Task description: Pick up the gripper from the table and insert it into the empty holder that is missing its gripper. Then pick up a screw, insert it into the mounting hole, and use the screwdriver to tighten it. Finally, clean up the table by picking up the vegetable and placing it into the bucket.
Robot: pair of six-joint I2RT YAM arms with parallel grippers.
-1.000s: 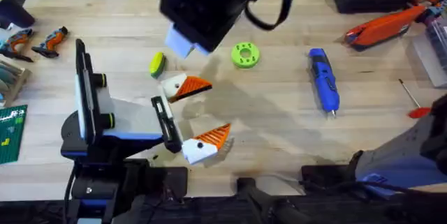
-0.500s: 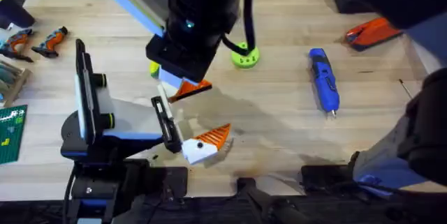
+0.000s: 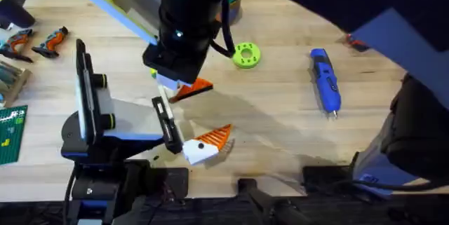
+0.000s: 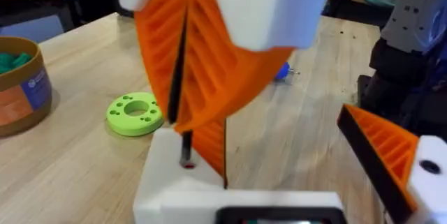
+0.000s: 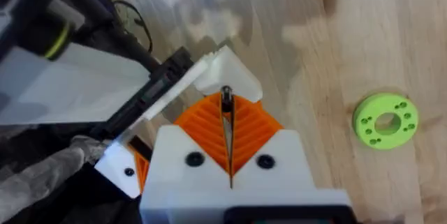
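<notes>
My left gripper (image 3: 219,109) stands open, a white finger on each side with an orange ribbed pad. The far finger is the holder (image 3: 175,88), with the orange gripper (image 3: 198,87) seated in it. My right arm reaches across from above and covers the vegetable. My right gripper (image 5: 227,109) is shut on a thin black screw (image 5: 226,100), point down. The screw (image 4: 186,147) touches the white holder (image 4: 174,182) at a small hole. The blue screwdriver (image 3: 325,81) lies untouched on the table to the right.
A lime-green disc with holes (image 3: 245,55) lies just beyond the grippers. A brown round bucket (image 4: 28,88) with green contents stands past the disc. Small orange-and-black tools (image 3: 49,41) lie at the far left edge. A sliver of an orange hand tool (image 3: 354,41) shows at the upper right.
My right arm has swung down and left over the left gripper's far finger, and it now covers the vegetable. The left arm has stayed put.
</notes>
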